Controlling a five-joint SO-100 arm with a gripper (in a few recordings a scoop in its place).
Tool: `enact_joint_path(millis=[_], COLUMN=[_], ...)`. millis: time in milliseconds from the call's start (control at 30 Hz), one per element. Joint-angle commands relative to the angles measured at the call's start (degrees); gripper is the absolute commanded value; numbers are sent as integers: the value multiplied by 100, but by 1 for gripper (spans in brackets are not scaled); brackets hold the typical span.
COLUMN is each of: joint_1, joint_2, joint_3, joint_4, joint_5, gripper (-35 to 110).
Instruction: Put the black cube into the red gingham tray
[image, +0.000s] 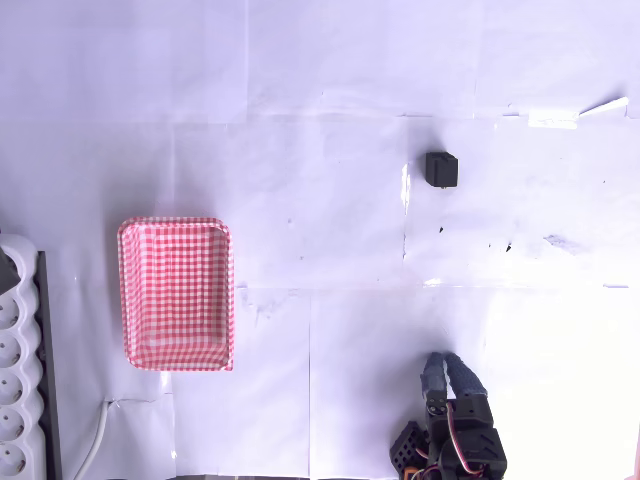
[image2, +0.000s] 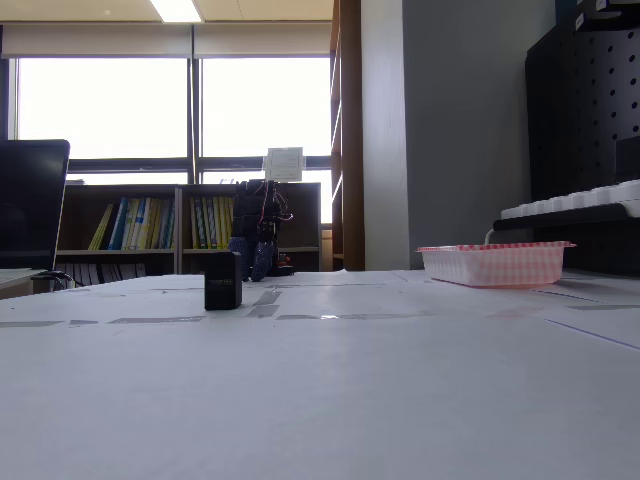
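The black cube (image: 441, 169) rests on the white paper-covered table at the upper right of the overhead view, and stands left of centre in the fixed view (image2: 222, 281). The red gingham tray (image: 177, 293) lies at the left with nothing in it; in the fixed view the tray (image2: 495, 263) is at the right. My gripper (image: 447, 358) is folded back at the bottom edge, well below the cube, its fingers together and holding nothing. In the fixed view the arm (image2: 255, 232) stands far behind the cube.
A white power strip (image: 15, 370) with a white cable (image: 95, 440) runs along the left edge beside the tray. Bits of tape (image: 553, 119) mark the paper seams. Open table lies between cube, tray and arm.
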Motion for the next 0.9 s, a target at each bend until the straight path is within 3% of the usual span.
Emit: enact_joint_path(millis=[0,867], joint_1=[70,53], joint_2=[-26,-9], joint_3=[62,62], joint_4=[343,281], joint_5=[70,114], gripper=[5,5])
